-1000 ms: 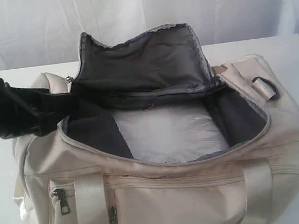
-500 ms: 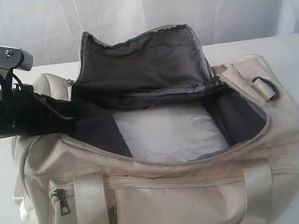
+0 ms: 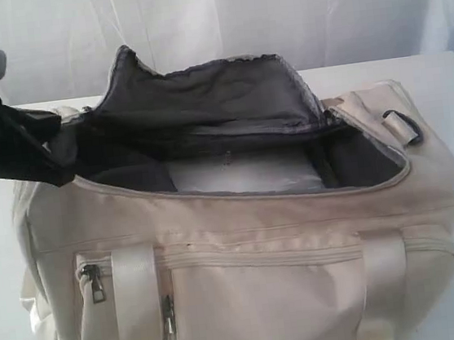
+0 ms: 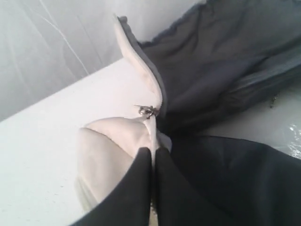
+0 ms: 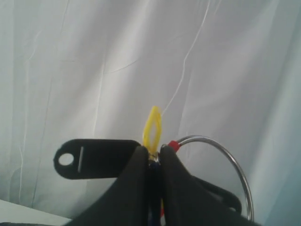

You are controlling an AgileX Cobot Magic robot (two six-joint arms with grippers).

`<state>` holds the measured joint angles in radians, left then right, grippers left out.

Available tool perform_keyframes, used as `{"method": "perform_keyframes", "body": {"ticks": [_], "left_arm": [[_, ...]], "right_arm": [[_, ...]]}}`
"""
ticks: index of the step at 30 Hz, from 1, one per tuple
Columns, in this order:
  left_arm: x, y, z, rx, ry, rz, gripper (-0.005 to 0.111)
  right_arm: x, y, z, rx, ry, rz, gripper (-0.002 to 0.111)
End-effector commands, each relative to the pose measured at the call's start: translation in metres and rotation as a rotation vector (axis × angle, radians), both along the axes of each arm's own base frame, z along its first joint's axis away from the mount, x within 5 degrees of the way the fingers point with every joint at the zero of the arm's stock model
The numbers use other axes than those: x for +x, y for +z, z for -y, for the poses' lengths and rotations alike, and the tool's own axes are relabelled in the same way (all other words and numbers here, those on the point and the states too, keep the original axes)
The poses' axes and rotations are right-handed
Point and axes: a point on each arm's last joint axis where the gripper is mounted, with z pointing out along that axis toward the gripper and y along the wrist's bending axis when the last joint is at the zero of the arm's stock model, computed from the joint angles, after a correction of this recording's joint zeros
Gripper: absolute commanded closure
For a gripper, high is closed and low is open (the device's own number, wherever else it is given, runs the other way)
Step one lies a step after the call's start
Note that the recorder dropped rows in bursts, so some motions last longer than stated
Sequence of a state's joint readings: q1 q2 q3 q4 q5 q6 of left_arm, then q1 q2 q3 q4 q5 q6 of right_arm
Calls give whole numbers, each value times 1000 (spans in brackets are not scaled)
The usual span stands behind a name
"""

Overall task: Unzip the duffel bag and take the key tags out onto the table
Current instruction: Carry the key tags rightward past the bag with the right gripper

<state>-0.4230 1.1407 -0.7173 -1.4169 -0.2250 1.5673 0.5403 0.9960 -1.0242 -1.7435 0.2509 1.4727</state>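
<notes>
Left hand [image 4: 153, 154] has newly pinched the duffel bag [image 3: 243, 242] rim; right hand [image 5: 153, 153], gripping key tags [image 5: 153, 126], must lower them to tabletop [image 3: 441, 72].

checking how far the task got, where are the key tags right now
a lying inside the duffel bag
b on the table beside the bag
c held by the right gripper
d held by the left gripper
c: in the right wrist view the right gripper is shut on the key tags, with black, yellow and red tags and a metal ring showing against the white curtain.
</notes>
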Motion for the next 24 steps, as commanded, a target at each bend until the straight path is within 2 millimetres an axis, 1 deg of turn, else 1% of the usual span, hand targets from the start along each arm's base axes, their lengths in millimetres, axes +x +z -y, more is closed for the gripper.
{"method": "perform_keyframes", "body": {"ticks": [1, 3, 4, 7, 11, 14, 16, 18, 24], "left_arm": [[-9, 16, -29, 153, 203, 77, 107], [-13, 20, -41, 298, 261, 94, 107], [-17, 20, -48, 319, 323, 87, 107], [-26, 27, -59, 327, 406, 100, 107], [-35, 36, -69, 332, 467, 130, 107], [-39, 38, -76, 361, 535, 133, 107], [-40, 39, -79, 379, 561, 134, 107], [-39, 39, -78, 375, 553, 134, 107], [-39, 37, -74, 330, 517, 119, 107]], "right_arm": [[-2, 1, 4, -37, -33, 11, 108], [1, -2, 6, -40, -65, -14, 108], [4, -5, 6, -50, -84, -31, 108], [12, -17, 10, -84, -167, -126, 108], [22, -45, 9, -173, -224, -361, 108], [26, -68, 4, -265, -204, -545, 108], [29, -83, -1, -306, -180, -648, 108], [32, -92, -7, -322, -146, -710, 108], [48, -121, -24, -320, -89, -843, 108]]}}
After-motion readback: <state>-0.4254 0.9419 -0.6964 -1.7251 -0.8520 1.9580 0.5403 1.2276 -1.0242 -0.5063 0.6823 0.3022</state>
